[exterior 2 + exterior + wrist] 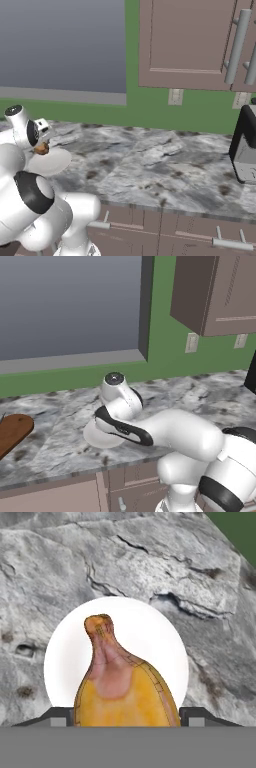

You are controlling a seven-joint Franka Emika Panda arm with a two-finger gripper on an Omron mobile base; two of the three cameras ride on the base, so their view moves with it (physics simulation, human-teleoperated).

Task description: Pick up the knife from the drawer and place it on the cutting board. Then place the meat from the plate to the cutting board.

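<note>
While poised over the plate (165, 642), pincer (125, 714) straddling the meat (122, 684).

The meat (125, 684), a golden-orange lump with a pinkish narrow end, is being held in the pincer above the round white plate (160, 632), which is resting on the grey marbled counter. The reddish-brown cutting board (12, 431) is lying well apart.
</note>
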